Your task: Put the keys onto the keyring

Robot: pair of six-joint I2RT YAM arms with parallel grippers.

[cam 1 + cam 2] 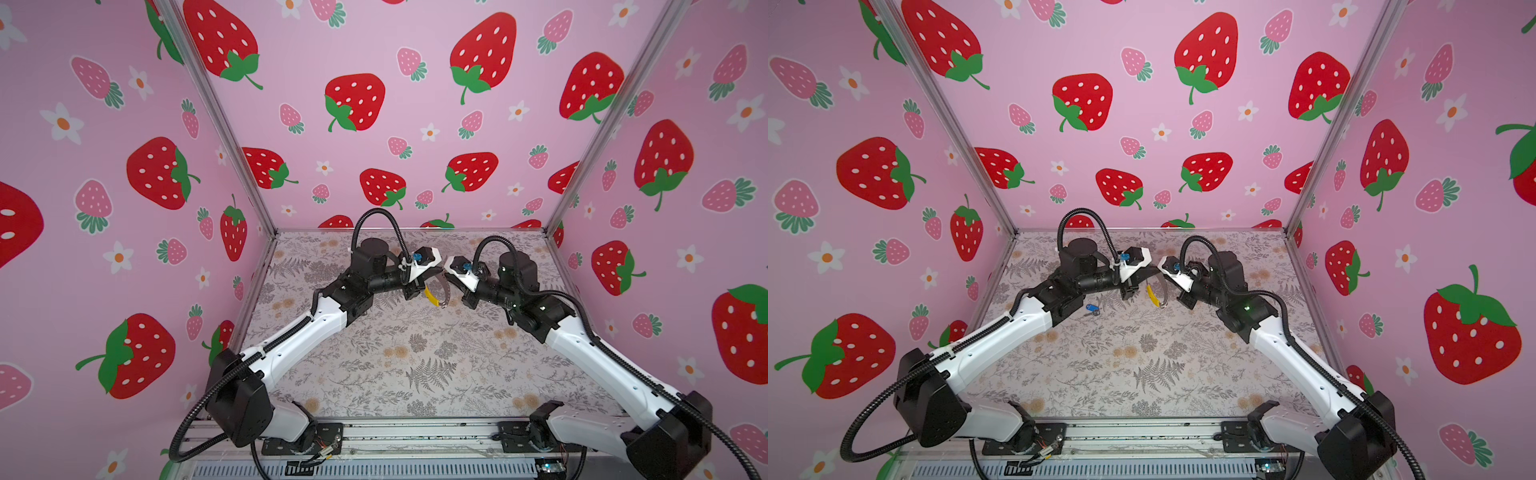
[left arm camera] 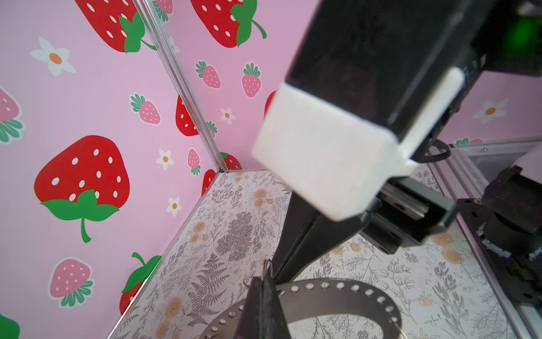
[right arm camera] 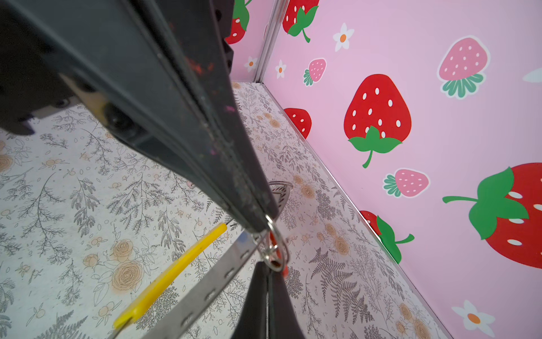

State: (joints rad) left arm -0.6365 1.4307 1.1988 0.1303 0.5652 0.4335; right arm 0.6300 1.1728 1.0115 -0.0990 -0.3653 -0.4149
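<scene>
In a top view the blue key (image 1: pixel 1092 308) lies on the table (image 1: pixel 1142 365), apart from the keyring (image 1: pixel 1153 297). Left wrist view: the left gripper (image 2: pixel 263 282) is clamped on the keyring. Right wrist view: the right gripper (image 3: pixel 267 276) pinches a small ring (image 3: pixel 276 249), probably a key's, just beside the keyring.

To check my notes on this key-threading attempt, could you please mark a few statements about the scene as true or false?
1. The left gripper is shut on the keyring. True.
2. The blue-tagged key already hangs on the keyring. False: it lies loose on the table, apart from the keyring.
3. The right gripper is wide open. False: it is shut, apparently on the small silver ring of the red-tagged key.
4. In both top views the keyring's yellow segment sits between the two grippers. True.
</scene>
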